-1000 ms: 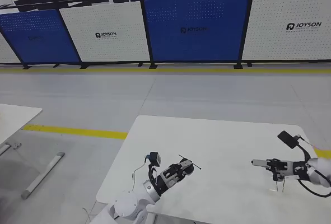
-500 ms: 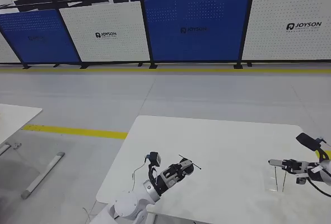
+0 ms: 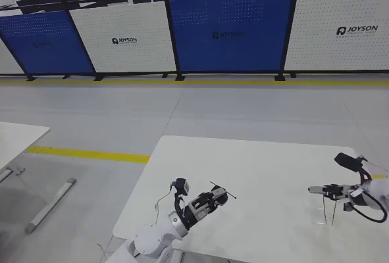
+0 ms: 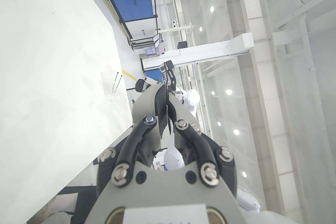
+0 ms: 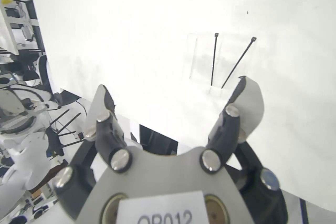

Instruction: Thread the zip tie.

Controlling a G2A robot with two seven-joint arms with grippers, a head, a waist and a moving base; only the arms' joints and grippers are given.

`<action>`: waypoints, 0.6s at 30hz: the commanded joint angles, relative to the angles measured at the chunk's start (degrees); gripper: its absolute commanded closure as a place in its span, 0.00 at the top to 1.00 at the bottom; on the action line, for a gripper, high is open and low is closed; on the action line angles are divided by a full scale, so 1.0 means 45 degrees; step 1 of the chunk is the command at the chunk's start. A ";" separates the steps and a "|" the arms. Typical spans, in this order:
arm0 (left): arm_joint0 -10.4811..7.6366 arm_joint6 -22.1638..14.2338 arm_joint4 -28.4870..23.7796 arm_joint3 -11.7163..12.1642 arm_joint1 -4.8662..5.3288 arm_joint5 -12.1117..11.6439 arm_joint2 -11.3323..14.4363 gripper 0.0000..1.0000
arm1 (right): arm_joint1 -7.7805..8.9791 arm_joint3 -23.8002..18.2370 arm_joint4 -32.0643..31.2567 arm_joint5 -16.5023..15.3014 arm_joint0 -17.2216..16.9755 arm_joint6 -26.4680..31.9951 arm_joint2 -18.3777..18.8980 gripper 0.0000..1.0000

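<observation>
Zip tie (image 4: 168,74) tight between the left gripper's (image 4: 166,93) fingertips.

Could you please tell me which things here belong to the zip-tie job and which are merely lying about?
Job: zip tie in the shut left gripper; two more zip ties in a clear holder by the open right gripper.
Lying about: side table; partition panels.

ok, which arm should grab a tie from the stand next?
Right. The right gripper is open and near the stand holding two ties; the left gripper is shut on a tie, farther off.
</observation>
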 commanded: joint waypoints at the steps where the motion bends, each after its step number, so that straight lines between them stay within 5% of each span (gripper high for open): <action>1: 0.0000 0.0000 0.0000 0.0000 0.0000 0.0000 0.0000 0.00 | -0.0012 0.0324 -0.0160 0.0127 0.0244 0.0000 -0.0380 1.00; 13: 0.0000 0.0000 0.0000 0.0000 0.0000 0.0000 0.0000 0.00 | -0.0021 0.0340 -0.0543 -0.0296 0.0087 -0.0448 -0.0589 1.00; 18: 0.0000 0.0000 0.0000 0.0000 0.0000 0.0000 0.0000 0.00 | -0.0234 0.1268 -0.0474 -0.0457 0.0887 -0.0078 -0.1247 1.00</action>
